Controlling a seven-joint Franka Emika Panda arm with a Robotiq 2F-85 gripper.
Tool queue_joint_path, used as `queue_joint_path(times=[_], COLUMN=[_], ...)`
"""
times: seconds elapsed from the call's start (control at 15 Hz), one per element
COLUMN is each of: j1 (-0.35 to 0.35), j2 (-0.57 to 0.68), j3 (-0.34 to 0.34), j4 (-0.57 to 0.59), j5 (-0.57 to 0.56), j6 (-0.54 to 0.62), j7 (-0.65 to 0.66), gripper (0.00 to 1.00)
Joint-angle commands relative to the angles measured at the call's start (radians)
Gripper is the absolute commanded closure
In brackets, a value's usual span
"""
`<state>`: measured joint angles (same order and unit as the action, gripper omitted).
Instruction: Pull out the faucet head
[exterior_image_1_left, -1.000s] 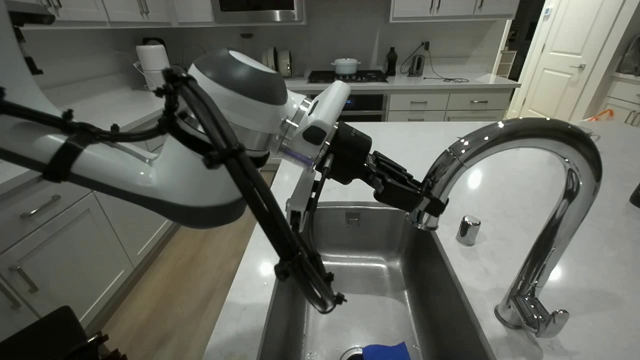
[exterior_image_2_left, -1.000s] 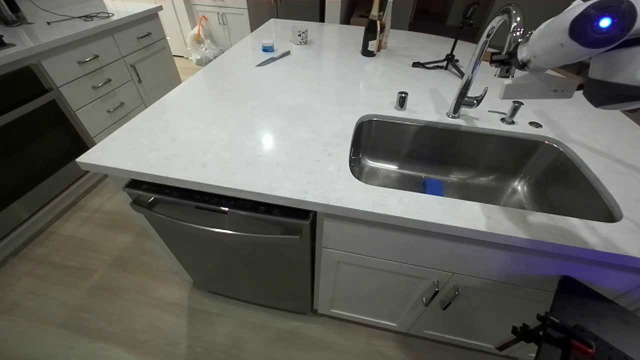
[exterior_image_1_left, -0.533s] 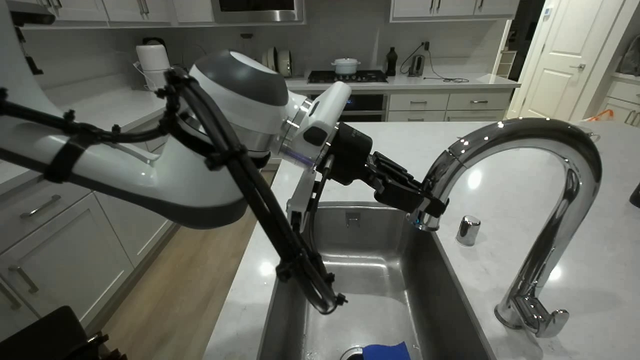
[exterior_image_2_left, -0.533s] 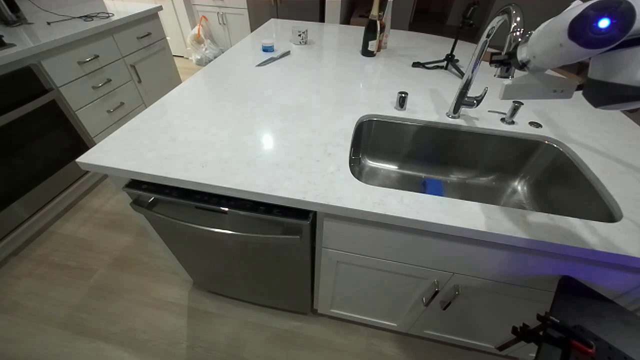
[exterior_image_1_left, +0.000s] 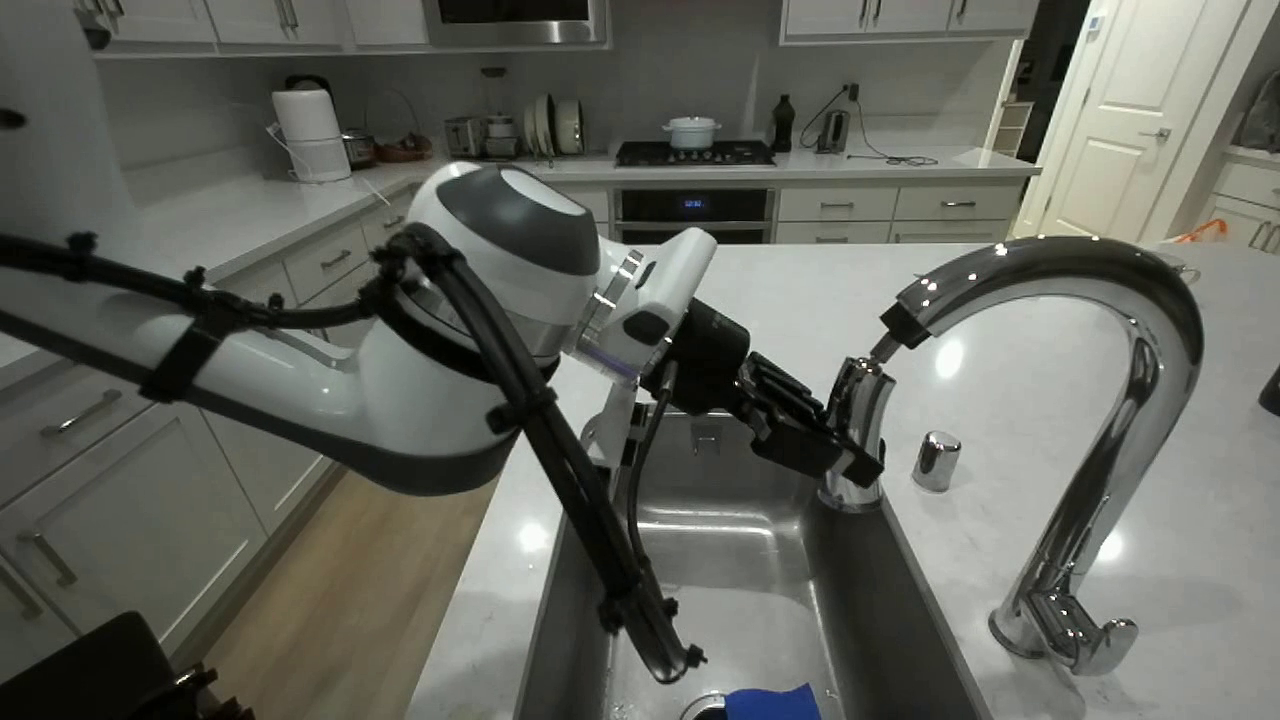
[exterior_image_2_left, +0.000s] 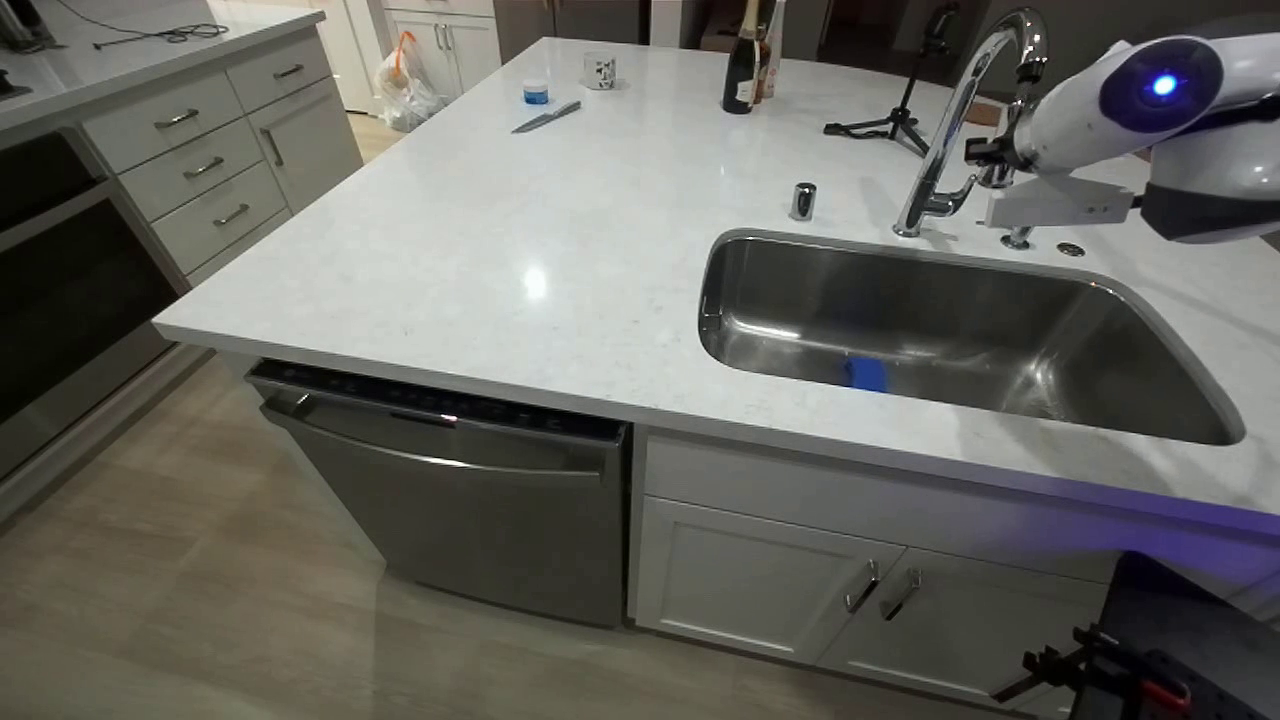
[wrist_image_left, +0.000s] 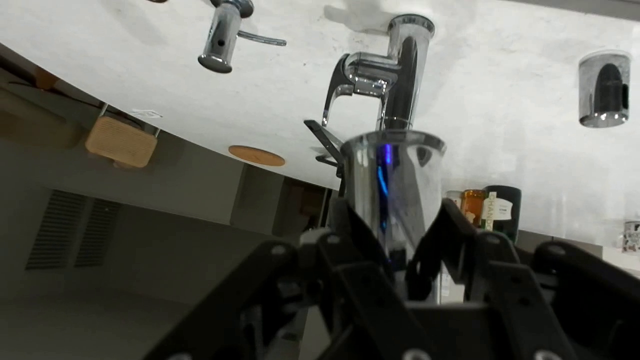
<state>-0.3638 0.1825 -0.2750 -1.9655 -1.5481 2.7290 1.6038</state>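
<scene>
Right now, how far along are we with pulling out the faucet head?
Done: the faucet head is out of the spout, hose showing between them. In hand: the wrist view shows the claw clamped on the faucet head. Left: perhaps a longer pull, as little hose shows.

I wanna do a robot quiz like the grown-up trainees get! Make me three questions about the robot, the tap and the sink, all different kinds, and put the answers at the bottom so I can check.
1. Pick one. What is the gripper holding?
A: the knife
B: the faucet head
C: a bottle

2. True or false: in an exterior view, a gap shows between the top of the faucet head and the end of the spout.

3. Fill in the missing colour: a ____ item lies in the sink.

Key:
1. B
2. True; a thin hose-like piece bridges the gap.
3. blue
</scene>
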Motion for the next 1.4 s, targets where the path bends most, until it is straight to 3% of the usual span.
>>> queue_joint_path(times=[0.0, 0.53, 1.0, 1.33], j1=[-0.004, -0.014, -0.044, -0.082], j2=[0.056, 0.108, 0.160, 0.189], j3=[0.006, 0.021, 0.044, 0.098], j4=[-0.005, -0.040, -0.095, -0.118], j5=[0.031, 0.167, 0.401, 0.566], j6=[0.021, 0.082, 0.160, 0.156], j7=[-0.010, -0.060, -0.220, -0.358], gripper=[0.80, 0.80, 0.80, 0.80])
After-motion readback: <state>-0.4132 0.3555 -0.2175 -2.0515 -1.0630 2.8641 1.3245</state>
